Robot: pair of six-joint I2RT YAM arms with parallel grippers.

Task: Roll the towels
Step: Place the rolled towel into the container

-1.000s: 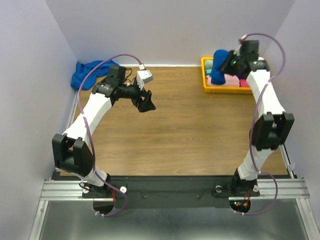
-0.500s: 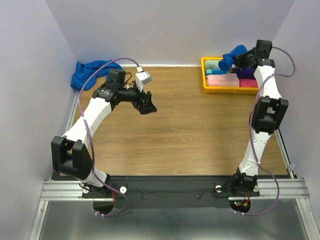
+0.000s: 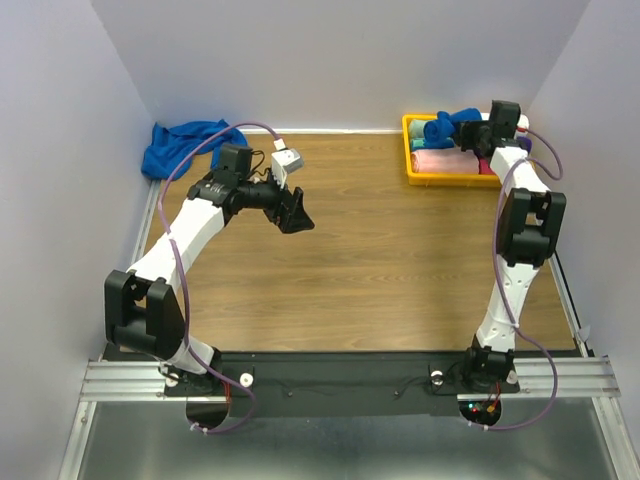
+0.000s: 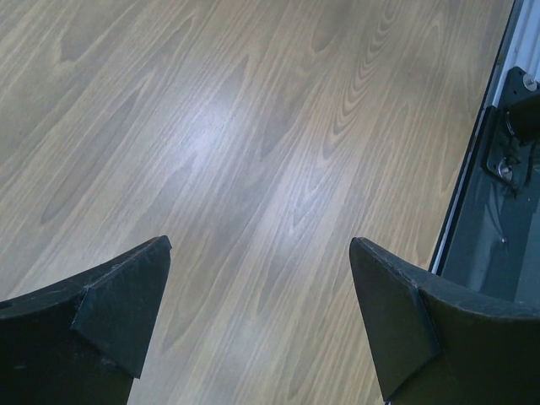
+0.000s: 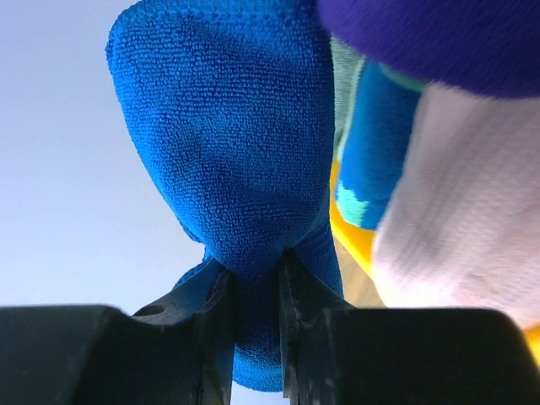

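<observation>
- Far right: the right gripper [image 5: 257, 283] has its fingers [image 5: 215, 329] pressed onto a fold of one royal-blue towel [image 5: 228, 143] at the yellow bin [image 3: 407, 150]. This looks like a move to lower it in beside the pink towel [image 3: 445, 160], white towel [image 5: 456, 211] and purple towel [image 5: 422, 34] packed there.
- The left gripper [image 4: 257, 278] hovers over bare tabletop [image 4: 211, 143], fingers spread wide and holding nothing, seemingly ready to help with rolling.
- The second royal-blue towel [image 3: 180, 143] lies crumpled in the far-left corner, unrolled.

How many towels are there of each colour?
Blue towels: 3 (one heaped, one in the right pincer, one in the bin)
Pink towel: 1
Teal towel: 1
Purple towel: 1
Magenta towel: 1
Total: 7 in sight; the yellow bin may hide more.
</observation>
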